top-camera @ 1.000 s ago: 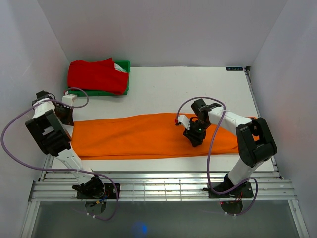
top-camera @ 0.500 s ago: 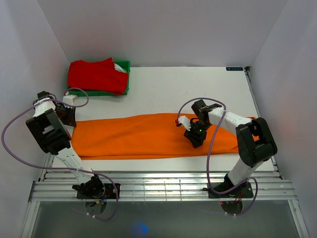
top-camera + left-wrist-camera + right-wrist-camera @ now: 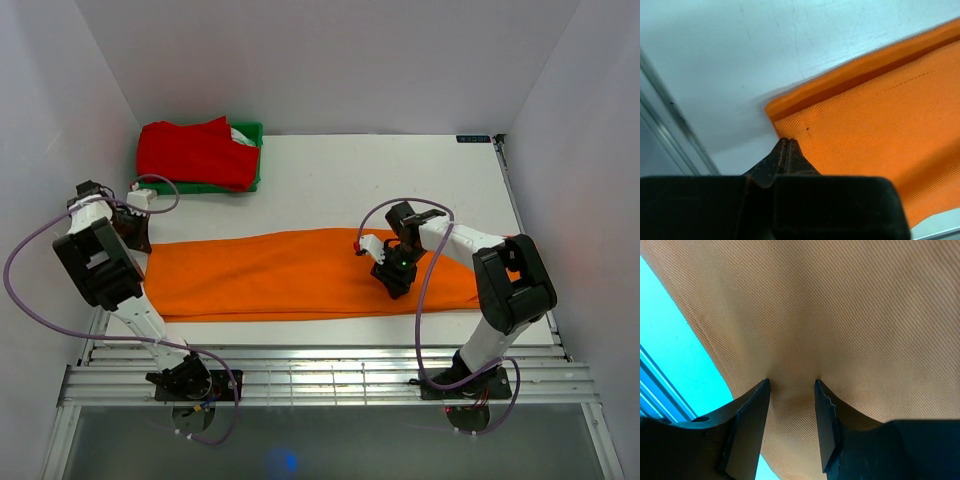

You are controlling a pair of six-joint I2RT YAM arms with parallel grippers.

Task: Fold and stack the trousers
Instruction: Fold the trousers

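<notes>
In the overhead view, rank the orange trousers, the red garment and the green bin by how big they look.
1. orange trousers: clearly largest.
2. red garment.
3. green bin: only its edges show under the garment, so these last two may be alike.

A white table [image 3: 400, 180] is seen across the middle of the top view, enclosed by a plain white back wall [image 3: 330, 60] and side walls [image 3: 590, 150]. Metal rails [image 3: 330, 378] are fixed along its lower edge, and grey floor [image 3: 330, 445] is shown beneath, evenly lit.
</notes>
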